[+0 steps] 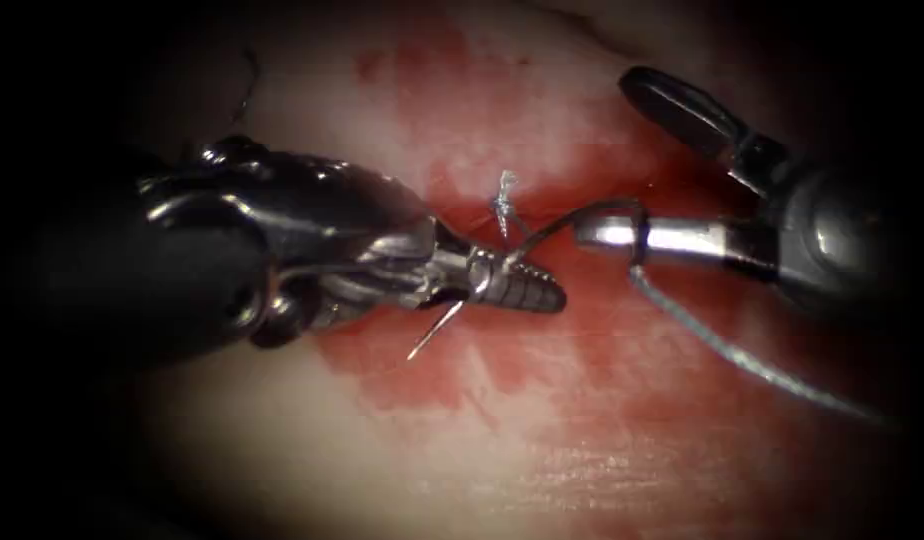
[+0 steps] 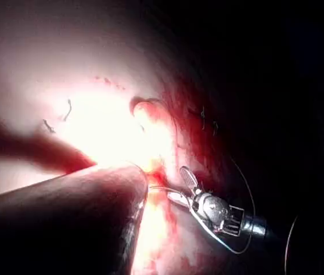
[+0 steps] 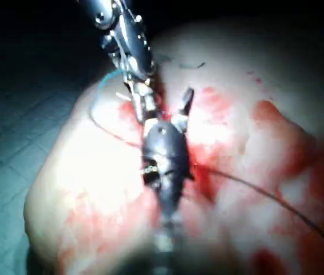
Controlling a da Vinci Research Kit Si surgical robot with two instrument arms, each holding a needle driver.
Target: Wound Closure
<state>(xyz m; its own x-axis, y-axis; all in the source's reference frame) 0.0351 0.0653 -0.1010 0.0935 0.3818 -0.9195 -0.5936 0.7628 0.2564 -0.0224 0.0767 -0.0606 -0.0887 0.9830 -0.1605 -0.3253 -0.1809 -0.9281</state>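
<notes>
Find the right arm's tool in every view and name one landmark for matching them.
Endoscope view: right tool, right of the cut, jaws open, holding nothing, facing the left tool, which grips the needle near its point, clear of the tissue.
Left wrist view: right tool beside the red fluid.
Right wrist view: right tool, meeting the left tool.
Landmark: the thread trailing from the right tool.
</notes>
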